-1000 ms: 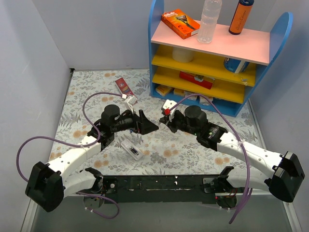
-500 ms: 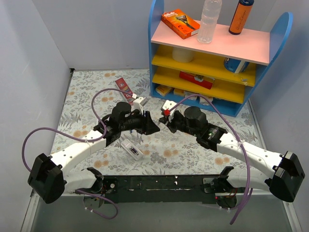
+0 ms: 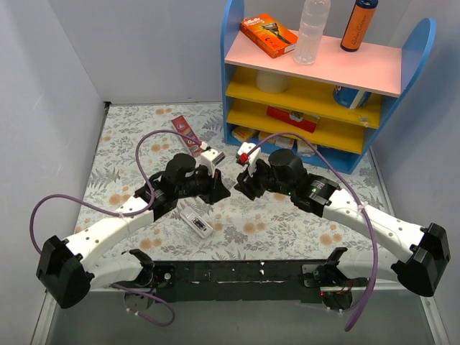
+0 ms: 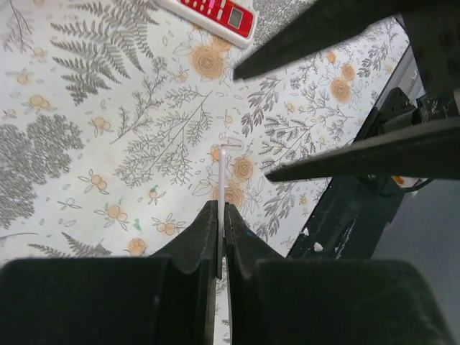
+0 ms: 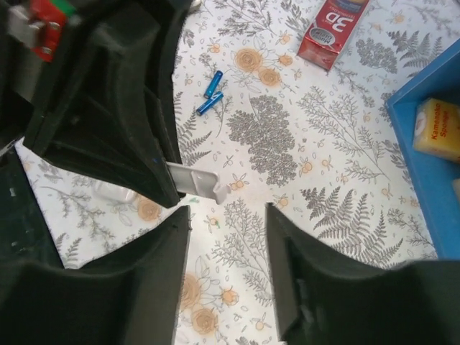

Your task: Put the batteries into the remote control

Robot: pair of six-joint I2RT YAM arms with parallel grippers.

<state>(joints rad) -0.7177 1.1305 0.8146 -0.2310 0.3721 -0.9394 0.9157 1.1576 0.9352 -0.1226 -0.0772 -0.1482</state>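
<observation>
Both arms reach in low from the near corners and meet at mid-mat, wrists nearly level, tips facing each other.

Left gripper [image 3: 218,190]: clenched on a thin white flat piece [image 5: 195,180]. In its own wrist view, the piece [image 4: 221,187] shows edge-on, sticking out past the fingertips.

Right gripper [image 3: 241,188]: fingers spread, nothing between them. The free end of the white piece sits just above the gap, and I cannot tell whether it touches either finger.

Remote control [image 3: 195,219]: white, flat on the floral mat [image 3: 129,136], just near-side of the left gripper and beside the left forearm. Nothing is holding it.

Batteries [image 5: 210,93]: two small blue cylinders on the mat, their ends meeting in a V, well apart from both grippers. They are too small to read their ends.

Hidden or unclear:
- The left wrist blocks the batteries from the top view.
- Both grippers' fingertips blend into one dark mass from above.
- The shelf [image 3: 231,72] is cut off at the right wrist view's edge.
</observation>
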